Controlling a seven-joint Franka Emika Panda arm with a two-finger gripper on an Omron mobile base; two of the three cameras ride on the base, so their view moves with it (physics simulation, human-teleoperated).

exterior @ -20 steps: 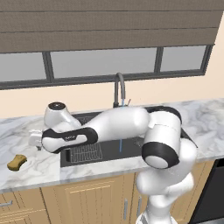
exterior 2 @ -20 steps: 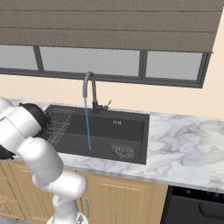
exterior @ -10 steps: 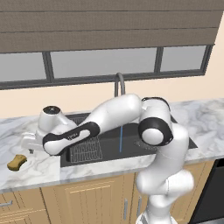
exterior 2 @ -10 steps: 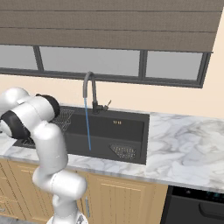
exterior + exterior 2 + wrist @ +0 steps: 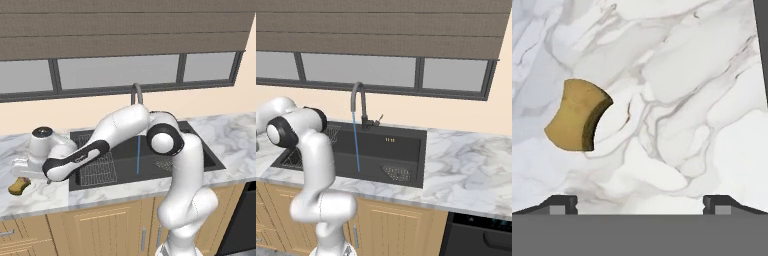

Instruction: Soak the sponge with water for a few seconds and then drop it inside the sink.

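The mustard-yellow sponge (image 5: 19, 186) lies flat on the marble counter left of the sink (image 5: 197, 146). In the hand view the sponge (image 5: 576, 116) sits up and to the left, apart from the fingers. My gripper (image 5: 24, 172) hovers just above the sponge, a little to its right, open and holding nothing (image 5: 640, 202). A thin blue stream of water (image 5: 138, 155) falls from the dark gooseneck faucet (image 5: 136, 93) into the black basin (image 5: 398, 150); the stream (image 5: 356, 145) runs well to the right of the sponge.
A wire grid rack (image 5: 98, 171) lies in the sink's left half and a mesh strainer (image 5: 397, 172) on its floor to the right. My arm stretches across the sink's left side. Marble counter (image 5: 466, 165) continues right; a dark stove edge (image 5: 481, 235) sits below.
The hand has swung left and down from the sink's left rim over the counter, ending close above the sponge. The elbow has risen. The sponge and the water are unchanged.
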